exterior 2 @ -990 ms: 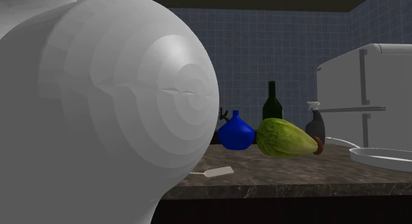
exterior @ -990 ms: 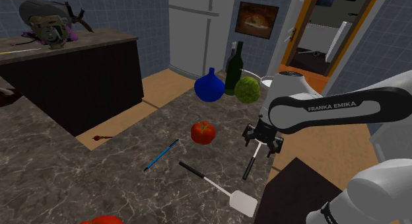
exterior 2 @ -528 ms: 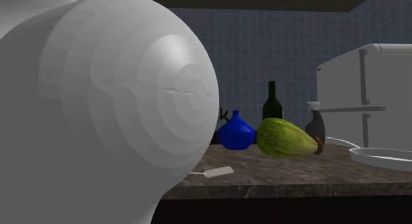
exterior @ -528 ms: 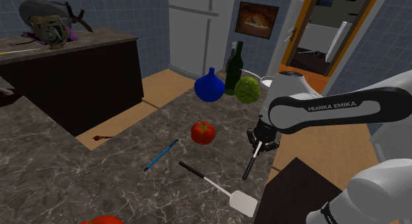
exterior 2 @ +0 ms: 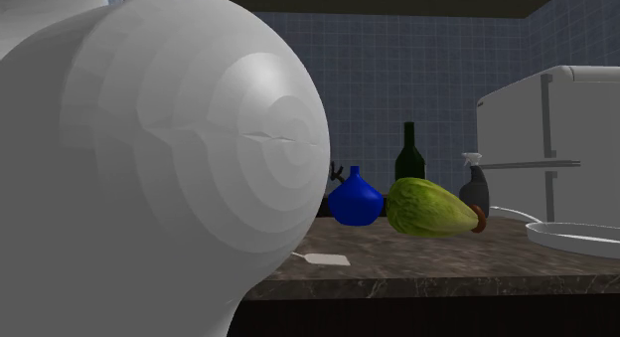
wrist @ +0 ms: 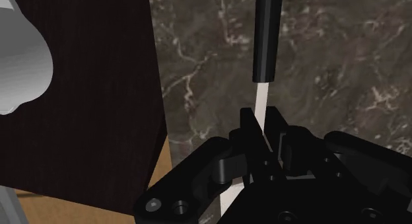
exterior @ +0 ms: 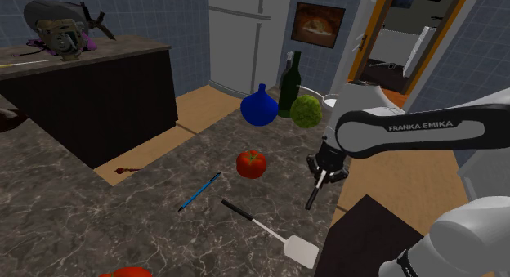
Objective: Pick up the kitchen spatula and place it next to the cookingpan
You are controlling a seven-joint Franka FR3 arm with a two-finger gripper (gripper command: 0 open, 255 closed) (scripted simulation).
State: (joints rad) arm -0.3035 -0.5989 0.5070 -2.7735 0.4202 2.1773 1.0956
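wrist view: jaws closed on spatula (wrist: 266, 51) by its thin white shaft; blk handle sticks out beyond them, over dark marbled worktop (wrist: 343, 71) nr stand (wrist: 86, 137).

The shoulder view is taken from beside and a little behind the stand (exterior: 368, 234), from above, and is turned down over the counter (exterior: 98, 210) toward a blue tiled wall (exterior: 163, 14) and the fridge (exterior: 245, 38). The second exterior view is set low, about at counter height, close behind the arm (exterior 2: 149, 166), by which its left half is blocked; a blue tiled wall is faced. The vase (exterior: 260, 106), bottle (exterior: 290, 79), lettuce (exterior: 306, 112) and fridge are shared by both views. The wrist view is taken from the gripper (wrist: 262, 127), near the counter, and is directed along the clasped spatula (wrist: 269, 37), with the stand seen beside it.
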